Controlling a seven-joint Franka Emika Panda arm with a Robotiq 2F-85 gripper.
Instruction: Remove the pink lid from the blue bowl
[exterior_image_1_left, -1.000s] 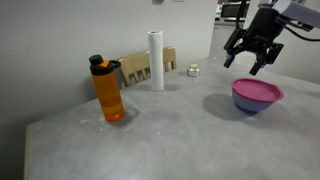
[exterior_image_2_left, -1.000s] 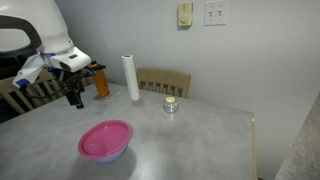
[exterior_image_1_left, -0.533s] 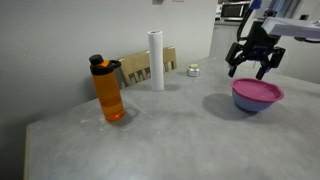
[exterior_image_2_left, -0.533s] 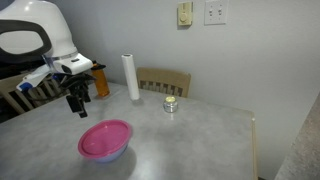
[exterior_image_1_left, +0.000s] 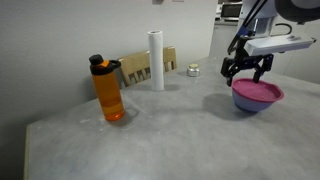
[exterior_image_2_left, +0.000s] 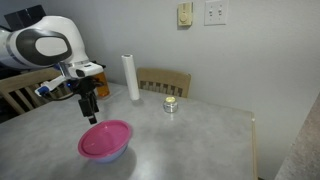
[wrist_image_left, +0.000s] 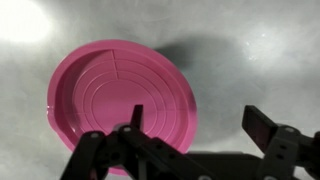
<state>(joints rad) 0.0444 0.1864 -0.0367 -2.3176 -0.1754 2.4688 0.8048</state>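
The pink lid (exterior_image_1_left: 258, 92) lies flat on top of the blue bowl (exterior_image_1_left: 250, 106) on the grey table; both also show in an exterior view, lid (exterior_image_2_left: 105, 138) and bowl (exterior_image_2_left: 108, 155). In the wrist view the lid (wrist_image_left: 115, 95) fills the left half, with ringed ridges; the bowl is hidden under it. My gripper (exterior_image_1_left: 245, 70) hangs open just above the bowl's far edge, also seen in an exterior view (exterior_image_2_left: 91, 117). In the wrist view its fingers (wrist_image_left: 200, 125) straddle the lid's rim, one over the lid, one over bare table. Nothing is held.
An orange bottle (exterior_image_1_left: 108, 90) stands on the table. A white paper roll (exterior_image_1_left: 157, 60) and a small silver-white tin (exterior_image_1_left: 193, 70) stand at the back edge, in front of a wooden chair (exterior_image_2_left: 165, 80). A wall is behind.
My gripper has come down and moved over the bowl's edge, from higher and off to the side. The lid and bowl have not moved.
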